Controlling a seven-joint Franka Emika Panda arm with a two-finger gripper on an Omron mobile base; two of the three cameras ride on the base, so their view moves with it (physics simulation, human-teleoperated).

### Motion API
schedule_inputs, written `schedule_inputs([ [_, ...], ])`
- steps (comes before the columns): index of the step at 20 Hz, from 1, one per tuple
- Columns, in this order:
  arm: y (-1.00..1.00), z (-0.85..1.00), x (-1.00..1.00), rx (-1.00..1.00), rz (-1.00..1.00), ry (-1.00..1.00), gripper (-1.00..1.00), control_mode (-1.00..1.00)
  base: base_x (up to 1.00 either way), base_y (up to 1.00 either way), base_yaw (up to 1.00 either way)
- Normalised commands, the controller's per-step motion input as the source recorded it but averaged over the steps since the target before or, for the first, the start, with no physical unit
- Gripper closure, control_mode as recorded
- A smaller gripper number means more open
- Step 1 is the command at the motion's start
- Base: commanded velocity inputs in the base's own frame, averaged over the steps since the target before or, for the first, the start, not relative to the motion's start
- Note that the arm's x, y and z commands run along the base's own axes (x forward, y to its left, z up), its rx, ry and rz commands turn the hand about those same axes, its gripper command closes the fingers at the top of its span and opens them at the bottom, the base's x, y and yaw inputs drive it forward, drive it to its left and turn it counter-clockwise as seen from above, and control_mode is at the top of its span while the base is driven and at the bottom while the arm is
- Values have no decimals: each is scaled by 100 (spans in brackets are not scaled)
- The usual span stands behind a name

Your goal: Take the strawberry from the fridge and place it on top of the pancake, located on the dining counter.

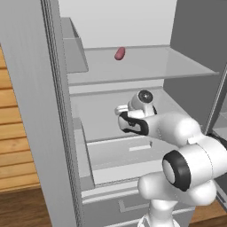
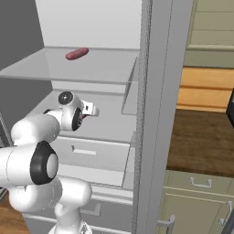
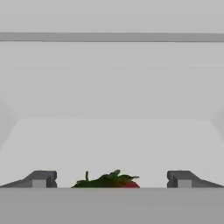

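- Jaws are spread wide on the gripper and it's got hold of nothing; in the hand view the two dark fingertips sit far apart on either side of the strawberry, not touching it.
- That hand view is the one that gives you the berry: it's on the white shelf floor, right between the tips, low in the picture.
- How it looks: mostly a ragged dark green leafy top with a little stalk poking up, and just a sliver of bright red under the leaves on one side. The rest of it is cut off at the bottom, so I can't tell its full shape.
- From the base views you see the white arm reaching into the open fridge at the middle shelf level, with its wrist and hand blocking whatever's in front of them.
- Left base view and right base view both show a pinkish oval lump lying on the glass shelf above, well apart from the hand.
- Below the arm there's a pale drawer front with a flat handle.
- Right base view also catches a brown wooden counter top and pale green cabinets beyond the fridge's side wall.
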Motion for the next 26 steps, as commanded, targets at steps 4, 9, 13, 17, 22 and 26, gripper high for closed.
schedule_inputs([
  [4,0,-24,14,0,0,1,-100,-100,0,0,0],
  [9,0,-19,8,0,0,3,-100,-100,0,0,0],
  [13,0,-21,-14,0,0,7,-100,-100,0,0,0],
  [17,1,-20,-38,0,0,5,-100,-100,0,0,0],
  [22,0,-7,-2,0,0,0,-100,-100,0,0,0],
  [26,0,0,4,0,0,0,-100,-100,0,0,0],
])
